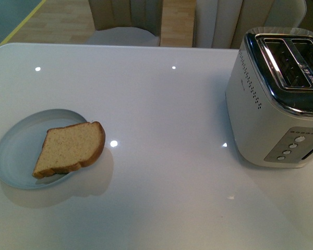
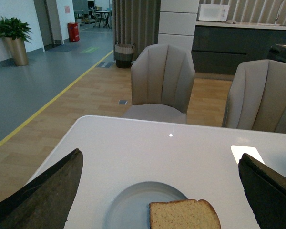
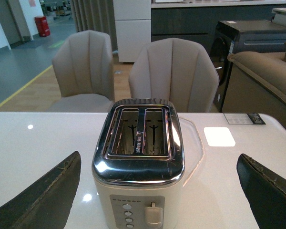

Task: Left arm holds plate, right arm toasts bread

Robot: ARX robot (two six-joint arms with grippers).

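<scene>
Bread lay on plate, left side of counter — looked light, soft, crumbly; your best hold was crust edge, gentle pinch. Plate looked stiff, slick — rim grip. Both gaped empty: left end effector, right end effector.

A round, pale blue plate with a raised rim sits flat on the left side of the white table. One slice of light-brown, speckled bread with a darker golden crust lies flat on the plate's right half. Its rounded top points right and overhangs the rim. Well apart, on the table's right side, a cream toaster with a chrome top stands upright, both slots facing up.
</scene>
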